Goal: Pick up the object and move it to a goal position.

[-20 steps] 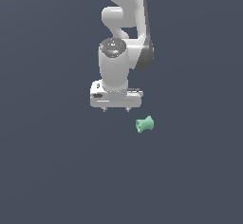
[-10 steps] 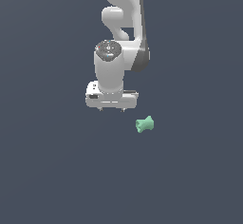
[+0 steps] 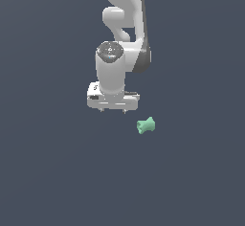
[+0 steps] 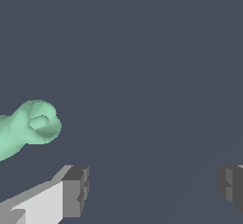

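The object (image 3: 146, 125) is a small mint-green spool-shaped lump lying on the dark floor, to the exterior view's right of and slightly nearer than my gripper (image 3: 113, 111). The gripper points down, open and empty, with its fingertips just showing under the white hand. In the wrist view the object (image 4: 28, 127) lies off to one side, partly cut by the frame edge and outside the gap between the two fingers (image 4: 73, 190), which stand wide apart.
The white arm (image 3: 122, 33) rises behind the gripper toward the top of the exterior view. The floor (image 3: 57, 172) is a plain dark grey-blue surface.
The gripper has drifted a little to the exterior view's left and slightly down over the last second. The object has not moved.
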Motion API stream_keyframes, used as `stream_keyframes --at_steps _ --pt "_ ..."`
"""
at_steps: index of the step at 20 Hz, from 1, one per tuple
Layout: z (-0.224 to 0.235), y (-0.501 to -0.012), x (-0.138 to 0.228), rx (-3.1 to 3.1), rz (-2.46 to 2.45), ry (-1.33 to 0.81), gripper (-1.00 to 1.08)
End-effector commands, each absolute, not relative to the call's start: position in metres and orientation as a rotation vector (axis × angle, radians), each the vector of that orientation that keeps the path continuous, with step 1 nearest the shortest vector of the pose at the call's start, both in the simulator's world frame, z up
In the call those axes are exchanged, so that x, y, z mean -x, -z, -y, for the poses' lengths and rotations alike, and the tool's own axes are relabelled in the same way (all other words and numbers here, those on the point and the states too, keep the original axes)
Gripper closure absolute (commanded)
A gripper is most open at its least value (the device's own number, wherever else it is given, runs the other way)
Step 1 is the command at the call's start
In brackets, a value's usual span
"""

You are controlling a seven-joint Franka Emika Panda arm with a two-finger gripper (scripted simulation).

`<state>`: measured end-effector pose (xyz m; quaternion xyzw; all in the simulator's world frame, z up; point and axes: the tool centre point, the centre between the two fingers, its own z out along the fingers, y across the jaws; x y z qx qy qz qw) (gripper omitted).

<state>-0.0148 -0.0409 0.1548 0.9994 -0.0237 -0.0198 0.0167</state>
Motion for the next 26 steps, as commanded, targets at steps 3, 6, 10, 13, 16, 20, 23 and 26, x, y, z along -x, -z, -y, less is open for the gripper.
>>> stream_keyframes --at_steps 3,6,10,13,16,20,23,26 --pt "0.035 -0.153 0.014 -3.106 0.14 0.058 -0.92" --pt "0.03 -0.151 0.012 -3.103 0.204 0.055 -0.92" --pt "0.02 -0.148 0.011 -3.096 0.311 0.05 -0.92" --pt "0.012 -0.145 0.009 -3.086 0.409 0.046 -0.92" --pt "0.003 -0.142 0.008 -3.072 0.513 0.042 -0.92" --pt "-0.009 -0.138 0.006 -3.048 0.651 0.036 -0.92" --pt "-0.018 -0.136 0.005 -3.026 0.754 0.032 -0.92" --pt "-0.027 -0.133 0.004 -3.001 0.856 0.029 -0.92"
